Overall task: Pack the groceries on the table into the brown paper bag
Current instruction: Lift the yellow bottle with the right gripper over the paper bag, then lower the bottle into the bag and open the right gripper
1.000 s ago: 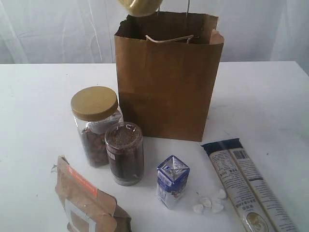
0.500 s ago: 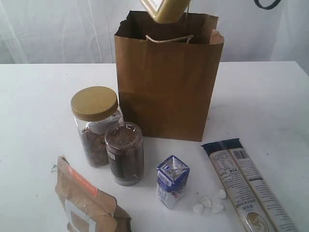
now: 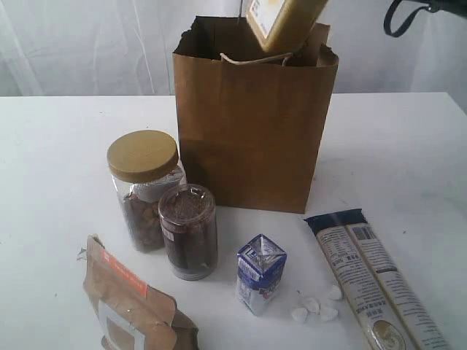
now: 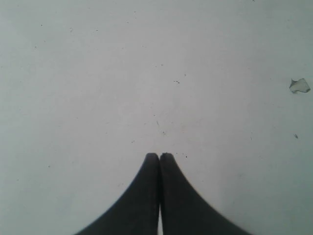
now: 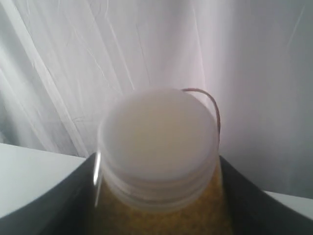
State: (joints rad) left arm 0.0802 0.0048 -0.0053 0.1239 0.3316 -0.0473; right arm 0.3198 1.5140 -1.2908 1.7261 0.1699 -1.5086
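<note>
Right gripper [image 5: 156,205] pinches the yellow white-capped bottle [image 3: 284,22], tilted over the brown paper bag [image 3: 252,138] mouth toward the table [image 3: 58,146] far edge, positioned for lowering; left gripper [image 4: 159,157], pressed together, hangs clear

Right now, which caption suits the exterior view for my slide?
Yellow labelled bottle tilted above the open brown paper bag; tan-lidded clear jar and blue-white carton wait on the white tabletop.

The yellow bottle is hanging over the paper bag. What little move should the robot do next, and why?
Probably lower the yellow bottle straight down. The right gripper holds it tilted at the open top of the brown paper bag, mostly above the rim, so letting go now might tip it out.
</note>
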